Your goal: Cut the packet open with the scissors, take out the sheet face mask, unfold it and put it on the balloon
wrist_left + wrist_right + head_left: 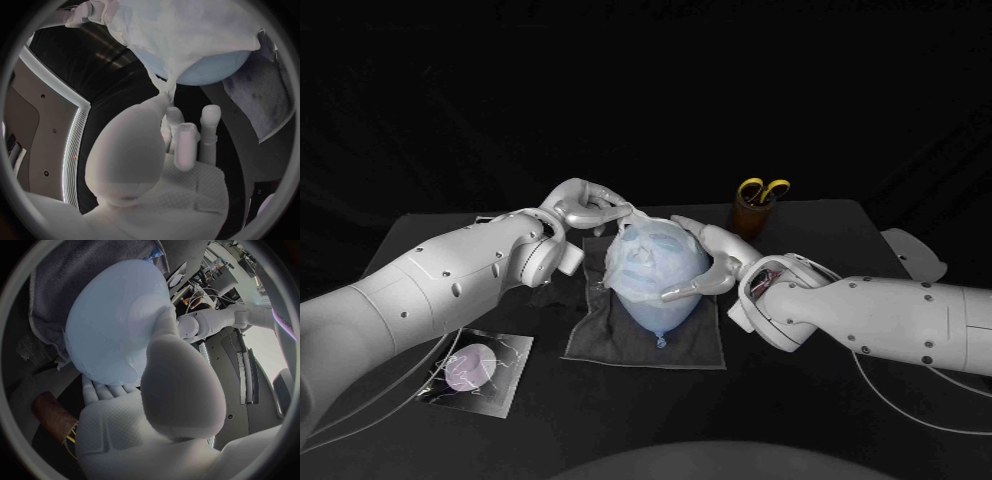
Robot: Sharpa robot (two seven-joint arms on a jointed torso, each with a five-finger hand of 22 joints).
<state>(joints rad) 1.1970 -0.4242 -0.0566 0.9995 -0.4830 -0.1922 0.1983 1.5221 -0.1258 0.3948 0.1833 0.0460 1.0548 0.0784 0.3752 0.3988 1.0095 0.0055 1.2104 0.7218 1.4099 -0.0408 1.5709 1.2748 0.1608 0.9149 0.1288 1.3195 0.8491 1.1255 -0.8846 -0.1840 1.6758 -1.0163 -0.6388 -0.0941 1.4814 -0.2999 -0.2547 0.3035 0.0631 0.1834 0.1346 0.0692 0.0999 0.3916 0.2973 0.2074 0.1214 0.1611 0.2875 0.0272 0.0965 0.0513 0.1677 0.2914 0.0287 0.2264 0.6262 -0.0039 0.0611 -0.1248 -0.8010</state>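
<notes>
A pale blue balloon (656, 290) lies on a grey towel (610, 340) at the table's middle. The white sheet face mask (643, 255) is draped over the balloon's upper half, its eye and mouth holes facing up. At the balloon's far end my left hand (589, 208) pinches the mask's edge; in the left wrist view a strip of mask (164, 92) stretches from the balloon (215, 67) to that hand (184, 145). My right hand (711, 262) cups the balloon's right side, with its thumb (165, 330) pressed against the balloon (112, 330). The yellow-handled scissors (763, 190) stand in a brown cup (750, 220).
The cut packet (476, 368) lies on the table at the front left, beside my left arm. The brown cup stands behind my right hand, near the table's far right. The towel (265, 100) spreads under and past the balloon.
</notes>
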